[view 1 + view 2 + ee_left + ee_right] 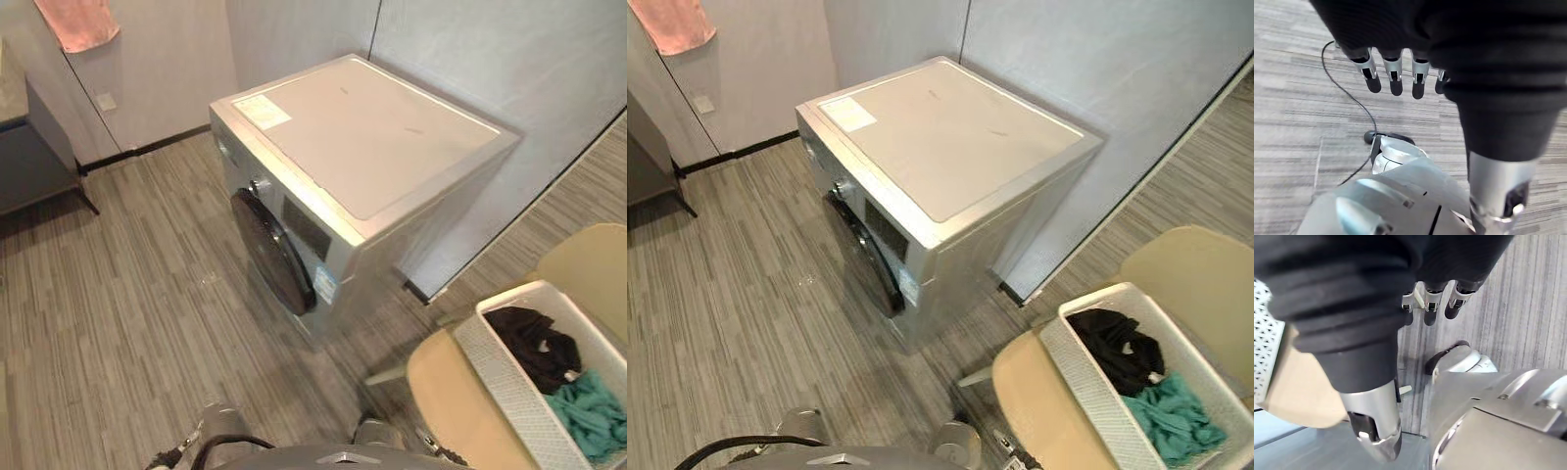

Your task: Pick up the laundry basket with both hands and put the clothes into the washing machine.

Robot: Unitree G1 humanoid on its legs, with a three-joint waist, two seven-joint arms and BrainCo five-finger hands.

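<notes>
Left eye view: basket on chair, lower right, clothes inside; left hand, right hand loose-fingered, empty. Risk?
— Uneven grip, tipping basket off chair; door shut, blocking washer.

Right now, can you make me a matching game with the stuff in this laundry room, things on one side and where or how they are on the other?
Things:
1. washing machine door
2. laundry basket
3. pink cloth
4. teal garment

Matches:
A. hanging up high
B. sitting on the tan chair
C. shut
D. lying inside the basket

Pairs: 1-C, 2-B, 3-A, 4-D
</notes>
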